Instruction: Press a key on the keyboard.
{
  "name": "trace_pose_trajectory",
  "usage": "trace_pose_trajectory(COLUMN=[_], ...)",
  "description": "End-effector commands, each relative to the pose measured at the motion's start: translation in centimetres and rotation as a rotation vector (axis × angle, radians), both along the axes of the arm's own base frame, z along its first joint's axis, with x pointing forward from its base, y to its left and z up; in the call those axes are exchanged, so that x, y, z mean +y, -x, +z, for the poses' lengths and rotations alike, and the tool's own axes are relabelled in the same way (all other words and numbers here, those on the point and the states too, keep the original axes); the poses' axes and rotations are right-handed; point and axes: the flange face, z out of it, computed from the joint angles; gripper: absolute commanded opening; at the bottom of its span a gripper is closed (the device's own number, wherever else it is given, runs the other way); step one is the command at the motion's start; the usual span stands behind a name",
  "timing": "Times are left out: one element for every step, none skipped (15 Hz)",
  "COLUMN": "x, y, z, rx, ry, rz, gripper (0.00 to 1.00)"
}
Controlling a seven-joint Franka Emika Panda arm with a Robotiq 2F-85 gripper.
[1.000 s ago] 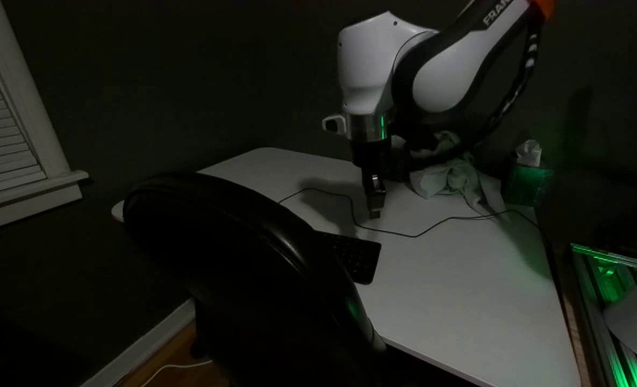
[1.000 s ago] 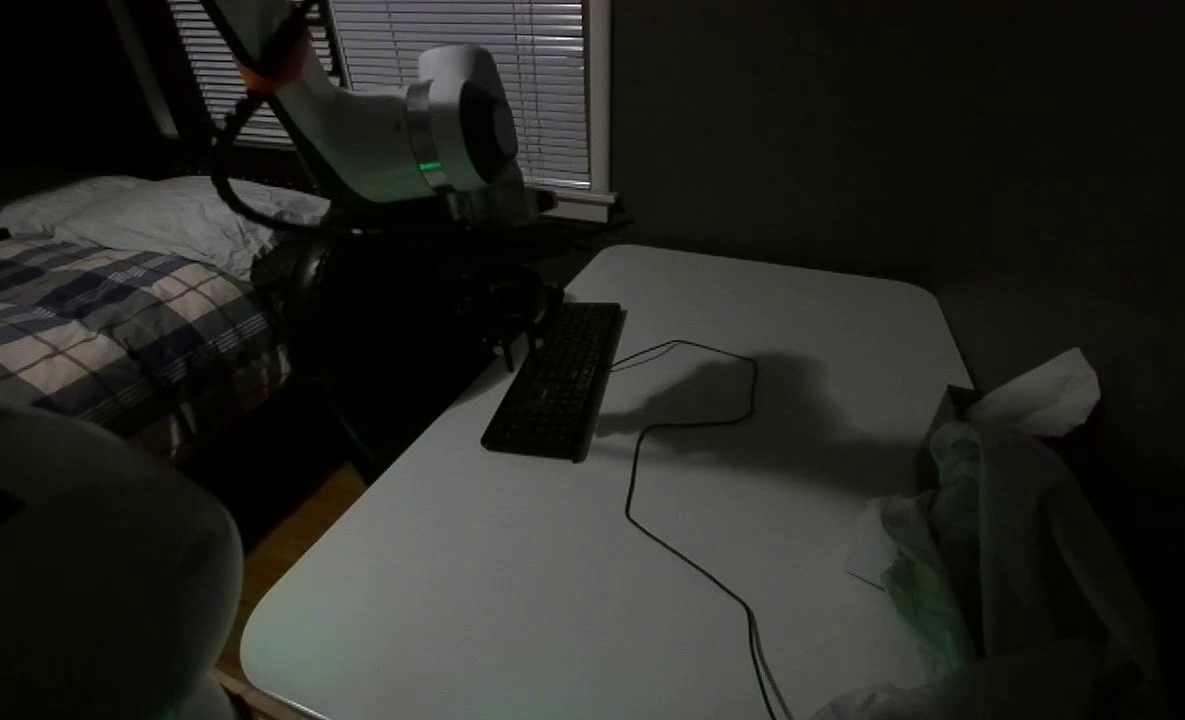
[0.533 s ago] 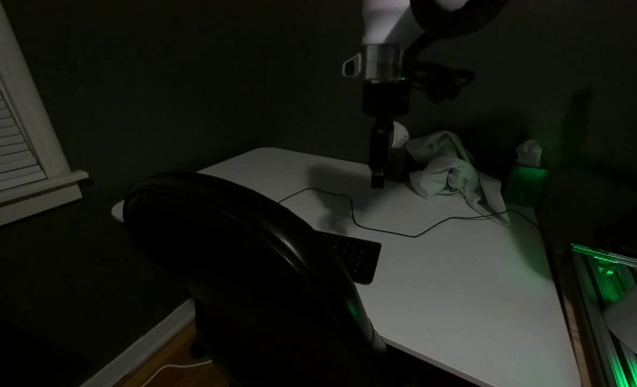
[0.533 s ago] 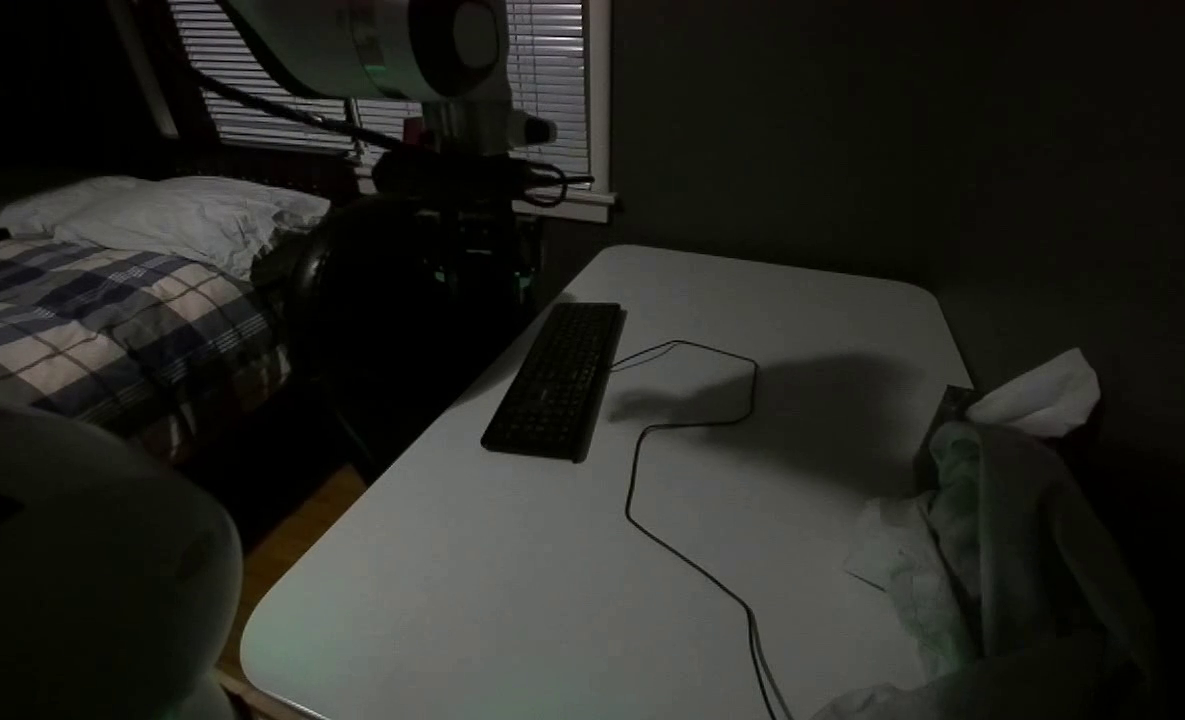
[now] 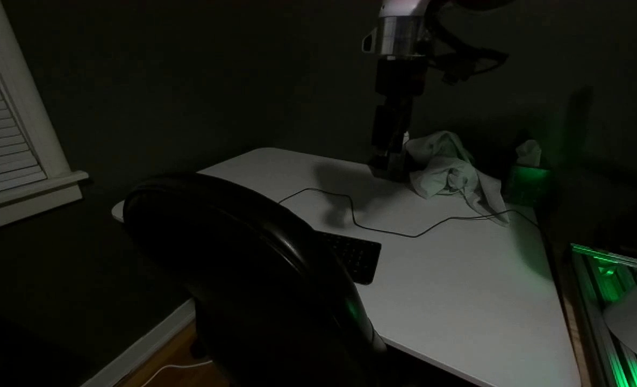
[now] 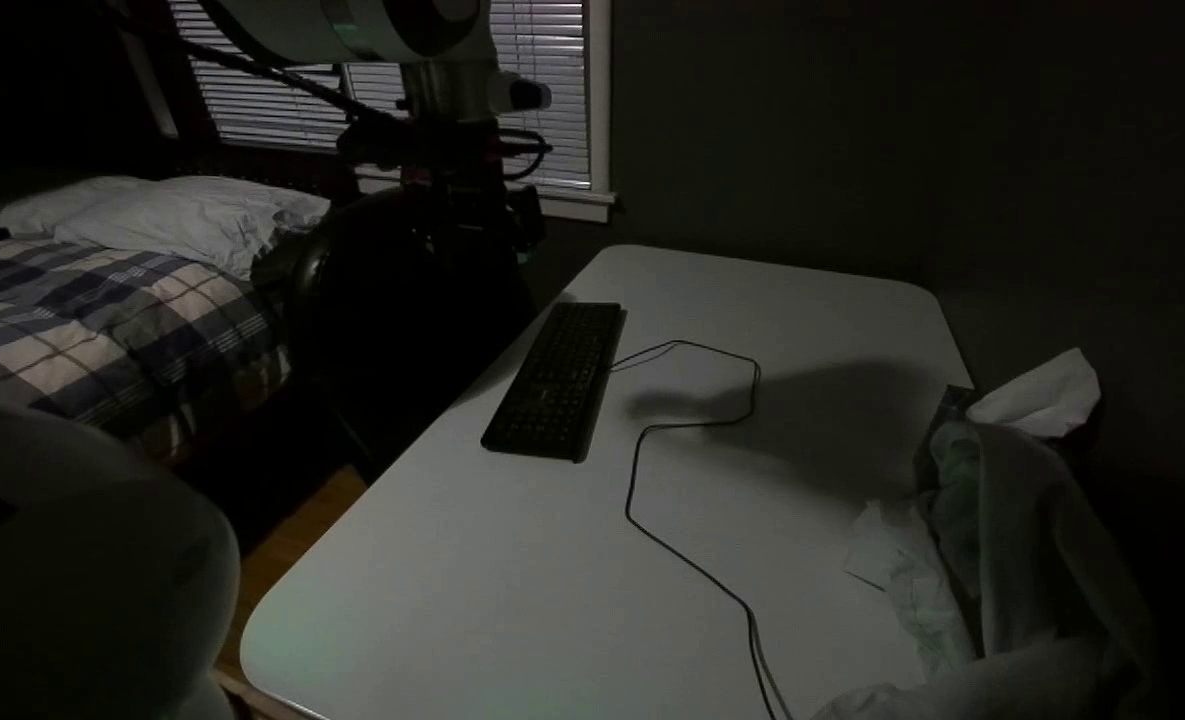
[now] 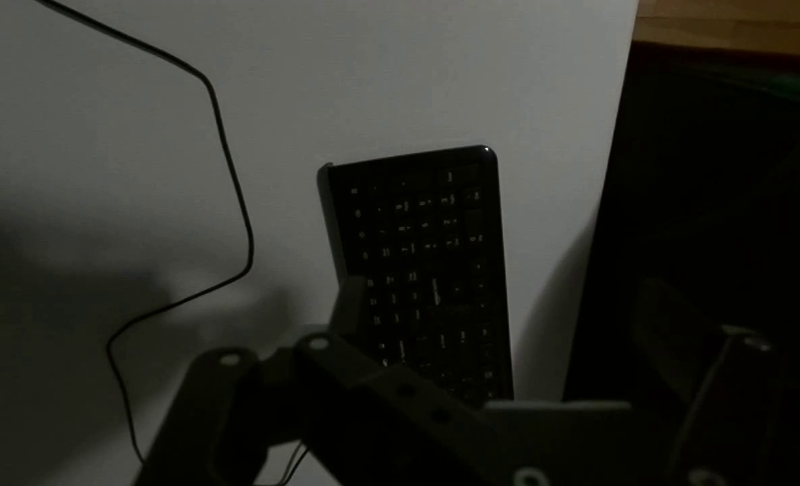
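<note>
Dim light falls across a white tabletop [image 6: 492, 570] in a dark-walled room, with a plaid-covered bed [image 6: 132, 310] at 9 o'clock and a blind-covered window [image 6: 557, 45] at 11 o'clock in an exterior view. On the tabletop, by its edge, a black keyboard [image 6: 557, 380] lies flat, its cable [image 6: 688, 560] leaving the long side at 3 o'clock and winding off toward 5. A robot arm [image 5: 401, 35] holds its gripper [image 7: 497, 304] raised, clear of both keyboard and tabletop, between 12 and 1 o'clock from the keyboard in an exterior view. Its fingers [image 7: 350, 307] stand wide apart in the wrist view, with only air between them and keys [image 7: 458, 289] showing through the gap; below, the keyboard points one short end to 12 o'clock, while the gripper covers its 6 o'clock stretch. At the keyboard's 9 o'clock in an exterior view, the rounded back of a black chair [image 5: 243, 258] hides part of it. Pale, rumpled cloth [image 5: 452, 180] sits at 2 o'clock, and farther out that way stands a box [image 5: 531, 185] topped with tissue [image 5: 529, 153].
</note>
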Motion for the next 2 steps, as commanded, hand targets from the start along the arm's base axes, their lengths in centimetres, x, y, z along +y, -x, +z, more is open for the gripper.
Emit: trace_pose_trajectory(x=[-0.02, -0.05], y=[0.02, 0.02], z=[0.0, -0.02], rx=[0.001, 0.002], ry=[0.0, 0.0], rz=[-0.001, -0.002], gripper=[1.0, 1.0])
